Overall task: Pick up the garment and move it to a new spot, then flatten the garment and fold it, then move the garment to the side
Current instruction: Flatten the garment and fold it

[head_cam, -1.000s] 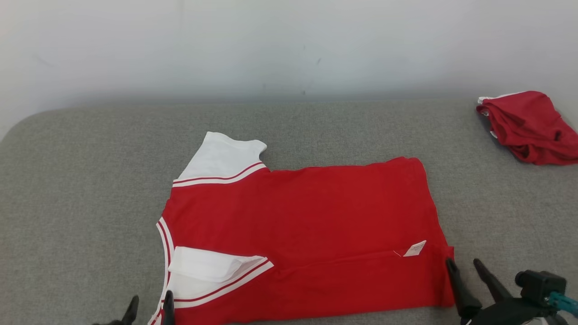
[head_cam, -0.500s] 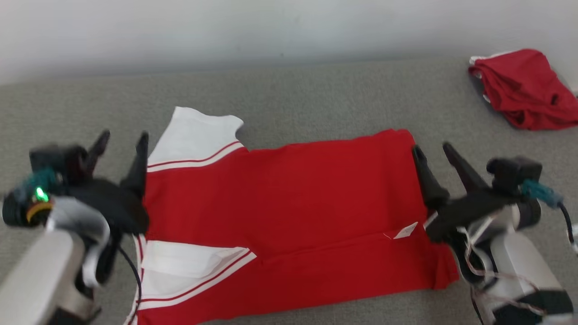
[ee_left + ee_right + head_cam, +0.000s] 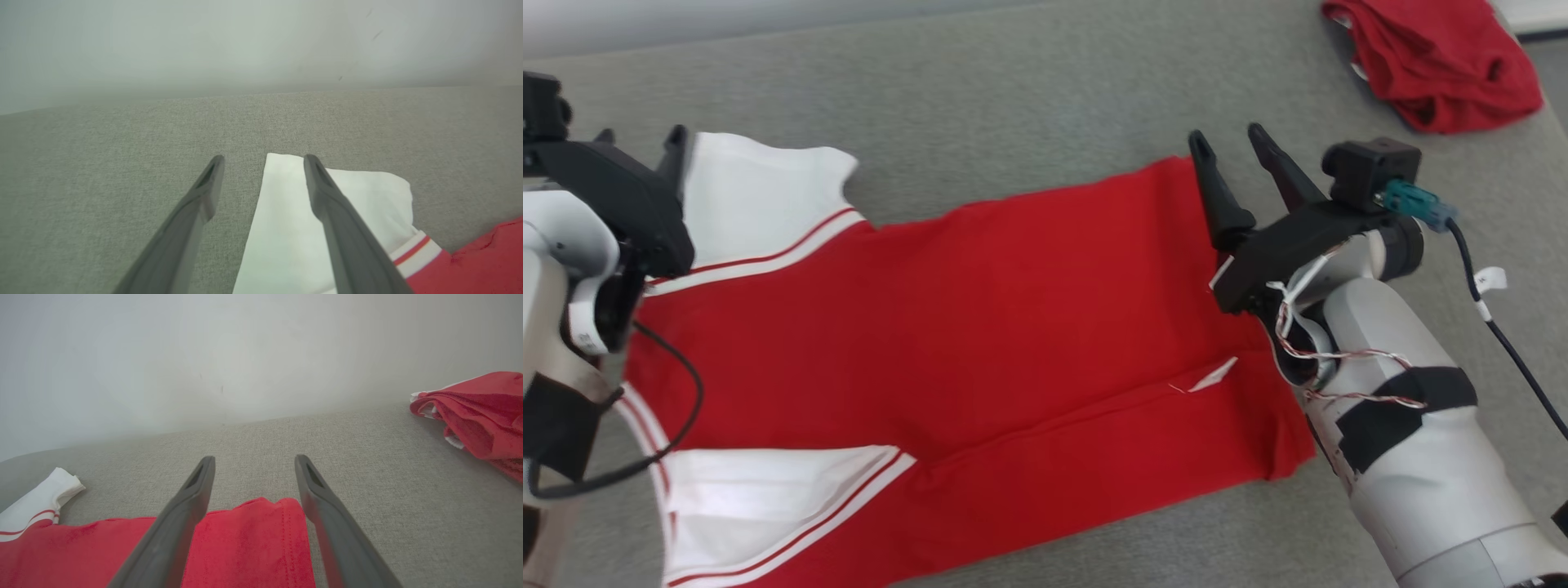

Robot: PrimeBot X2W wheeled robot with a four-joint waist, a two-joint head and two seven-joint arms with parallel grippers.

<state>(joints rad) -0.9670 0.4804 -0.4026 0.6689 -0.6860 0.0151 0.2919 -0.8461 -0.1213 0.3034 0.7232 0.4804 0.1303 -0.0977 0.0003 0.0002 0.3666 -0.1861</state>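
Observation:
The garment [image 3: 980,310], a red shirt with white sleeves, lies flat on the grey padded surface [image 3: 1013,106], its near long edge folded inward. My left gripper [image 3: 641,140] is open at the far white sleeve. In the left wrist view the left gripper [image 3: 263,158] straddles the sleeve's [image 3: 286,216] outer edge, with one finger over the cloth. My right gripper [image 3: 1227,135] is open at the garment's far right corner. In the right wrist view the right gripper [image 3: 255,458] has the red hem corner [image 3: 253,539] between its fingers. Nothing is gripped.
A second red garment [image 3: 1437,61] lies crumpled at the far right of the surface; it also appears as a red heap [image 3: 482,412] in the right wrist view. A pale wall [image 3: 204,355] rises behind the surface. A small white label [image 3: 1213,376] lies on the shirt.
Both arms have reached forward from the near edge to the garment's far corners, staying open. The head camera has tilted down and closer. The garment itself lies as before.

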